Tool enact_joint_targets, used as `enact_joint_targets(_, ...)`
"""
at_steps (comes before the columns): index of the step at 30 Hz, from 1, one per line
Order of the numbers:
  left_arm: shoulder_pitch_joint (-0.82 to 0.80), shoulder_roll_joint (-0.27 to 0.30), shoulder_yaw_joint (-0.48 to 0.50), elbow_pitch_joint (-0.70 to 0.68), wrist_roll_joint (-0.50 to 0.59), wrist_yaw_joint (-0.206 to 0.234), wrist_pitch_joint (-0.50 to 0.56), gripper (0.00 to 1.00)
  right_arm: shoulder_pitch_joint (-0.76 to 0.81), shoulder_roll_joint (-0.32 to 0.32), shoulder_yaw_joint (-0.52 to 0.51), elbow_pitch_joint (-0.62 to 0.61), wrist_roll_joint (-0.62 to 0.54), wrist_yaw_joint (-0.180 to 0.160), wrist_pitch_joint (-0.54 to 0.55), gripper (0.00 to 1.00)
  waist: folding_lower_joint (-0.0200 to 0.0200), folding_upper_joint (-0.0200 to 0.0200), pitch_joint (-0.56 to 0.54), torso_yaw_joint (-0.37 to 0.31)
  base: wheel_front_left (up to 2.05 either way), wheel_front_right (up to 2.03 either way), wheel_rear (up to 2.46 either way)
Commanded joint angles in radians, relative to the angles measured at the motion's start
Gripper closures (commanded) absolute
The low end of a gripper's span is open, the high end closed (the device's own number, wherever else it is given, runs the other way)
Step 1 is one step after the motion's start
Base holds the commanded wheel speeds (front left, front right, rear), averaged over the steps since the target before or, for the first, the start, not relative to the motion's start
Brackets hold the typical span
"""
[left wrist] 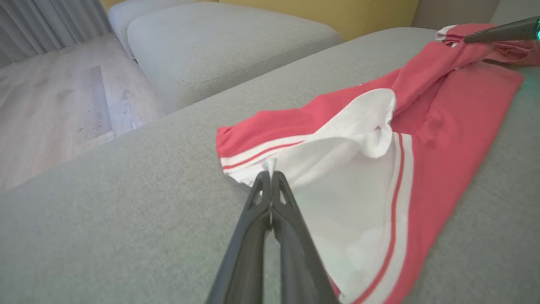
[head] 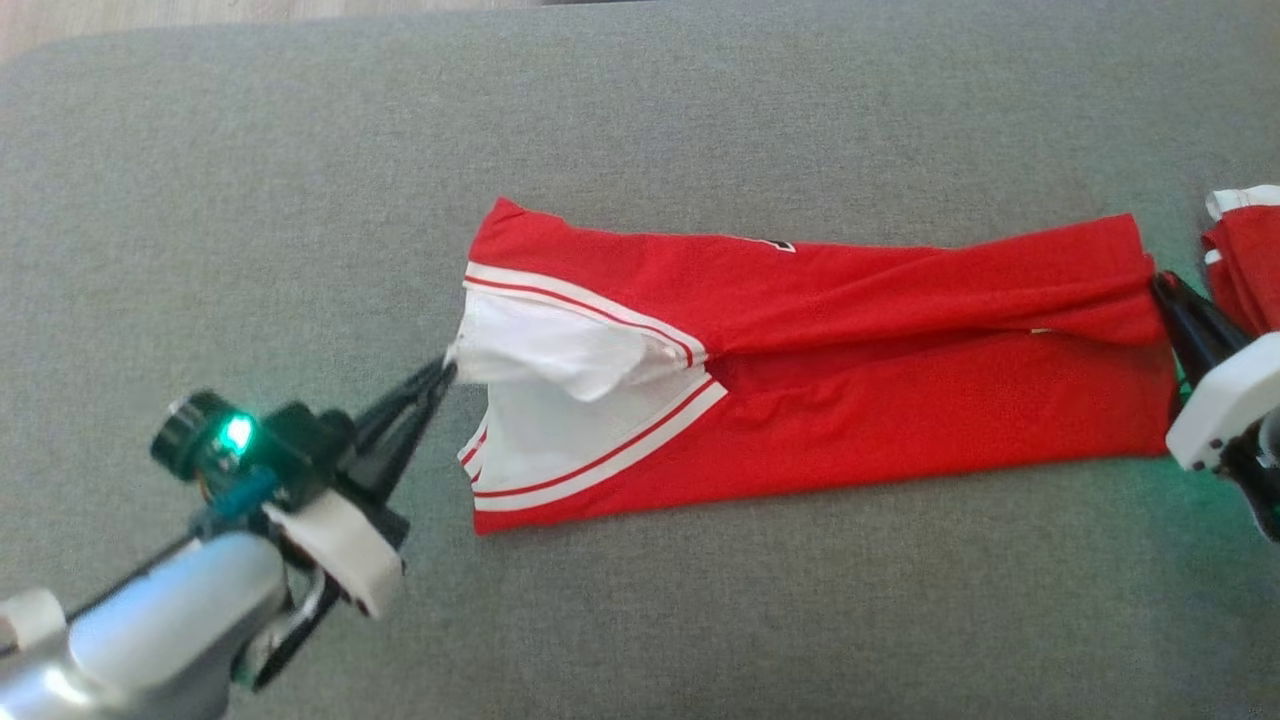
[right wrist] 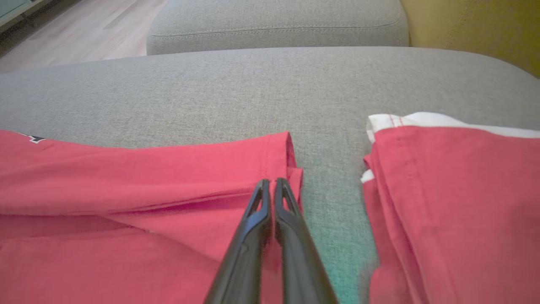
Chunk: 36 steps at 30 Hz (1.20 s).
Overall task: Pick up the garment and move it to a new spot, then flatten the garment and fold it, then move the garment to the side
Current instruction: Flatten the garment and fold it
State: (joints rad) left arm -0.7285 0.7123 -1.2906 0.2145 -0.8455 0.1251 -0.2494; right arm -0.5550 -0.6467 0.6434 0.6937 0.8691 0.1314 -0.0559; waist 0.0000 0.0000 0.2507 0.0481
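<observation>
Garment point(head: 850, 400) | lies stretched on cushion point(head: 700, 120) | left gripper point(head: 440, 375) pinches white edge, right gripper point(head: 1165, 290) pinches red hem | we judge it light, limp, wrinkle-prone; best held at end hems

Bare cushion on three sides of the garment, tight at its right end

The grey cushion point(head: 640, 110) lies bare beyond the red garment point(head: 900, 400) and in front of it, so a gripper could pass along either long edge. At the left end the left gripper point(head: 447, 370), pinched on the white lining, and its arm take up the near-left approach. At the right end the right gripper point(head: 1158, 282), closed on the hem, sits in a narrow bare strip between the garment and a second red garment point(head: 1245, 270) just beside it. The left wrist view shows a neighbouring cushion point(left wrist: 228, 46) across a gap and wooden floor point(left wrist: 55, 105).
</observation>
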Motion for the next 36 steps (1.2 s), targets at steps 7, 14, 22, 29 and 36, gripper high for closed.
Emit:
enact_joint_targets(7,0.113,0.002,0.114,-0.055,0.014,0.05,-0.012,0.09,0.101,-0.022,-0.078,-0.009,-0.008,-0.001,-0.037,0.0,0.0,0.0,-0.019,0.011,0.0,0.0,0.0)
enact_joint_targets(14,0.26,-0.078,0.279,-0.075,0.085,0.112,-0.012,0.0,0.238,0.013,-0.201,-0.036,0.004,-0.001,-0.112,0.0,0.0,0.0,-0.074,0.023,0.0,0.0,0.0)
enact_joint_targets(22,0.485,-0.266,0.545,-0.153,0.299,0.241,-0.012,0.0,0.324,0.108,-0.365,-0.045,-0.025,-0.001,-0.129,0.0,0.0,0.0,-0.122,0.049,0.0,0.0,0.0)
enact_joint_targets(29,0.63,-0.412,0.672,-0.243,0.535,0.267,-0.012,0.0,0.281,0.157,-0.476,0.05,-0.088,-0.001,-0.058,0.0,0.0,0.0,-0.142,0.118,0.0,0.0,0.0)
enact_joint_targets(36,0.691,-0.481,0.738,-0.298,0.666,0.254,-0.012,0.0,0.239,0.176,-0.53,0.194,-0.153,-0.001,-0.005,0.0,0.0,0.0,-0.126,0.173,0.0,0.0,0.0)
